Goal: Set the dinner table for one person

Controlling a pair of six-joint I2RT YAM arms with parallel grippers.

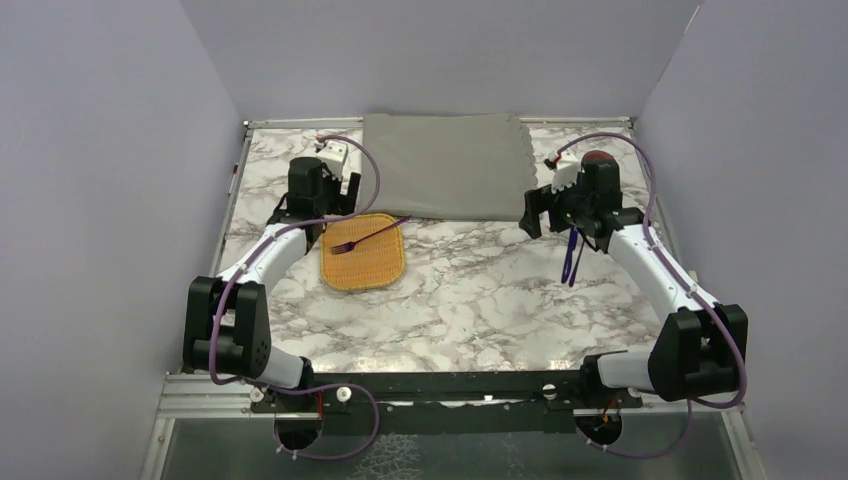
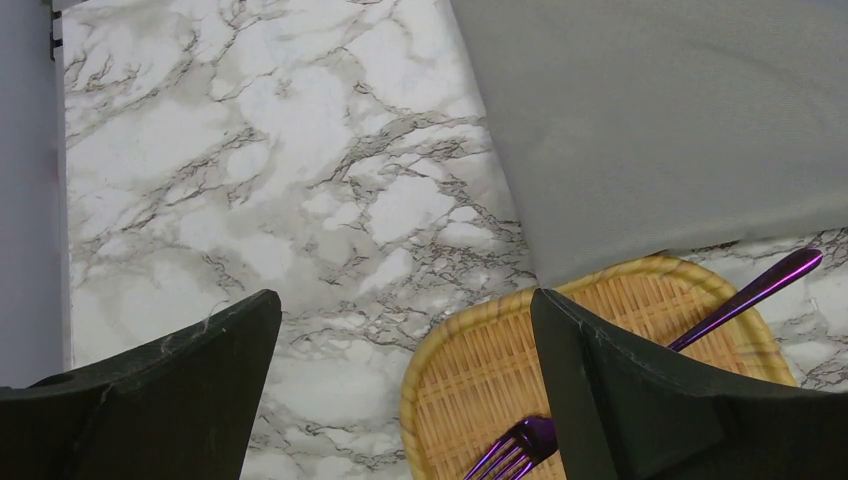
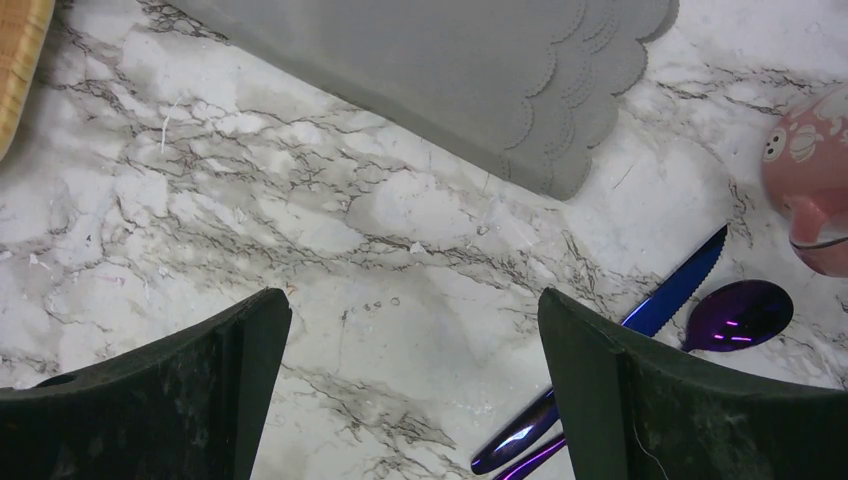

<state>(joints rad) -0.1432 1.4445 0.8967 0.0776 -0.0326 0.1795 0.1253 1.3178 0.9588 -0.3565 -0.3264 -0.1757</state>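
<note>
The marble dinner table (image 1: 470, 300), the surface beneath both arms, looks barely set. The left end effector (image 2: 405, 310) hangs wide open and empty over a woven tray (image 1: 363, 252) carrying the fork (image 1: 365, 237). The grey placemat (image 1: 445, 165) lies bare at the back. The right end effector (image 3: 413, 300), equally wide and empty, hovers near the knife (image 3: 670, 295), spoon (image 3: 740, 312) and pink cup (image 3: 815, 190).

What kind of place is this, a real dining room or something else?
Most likely a robot test cell, not a home. Plain panels enclose a marble-patterned table, two arms are bolted at its near rail, and a grey placemat lies on it.
</note>
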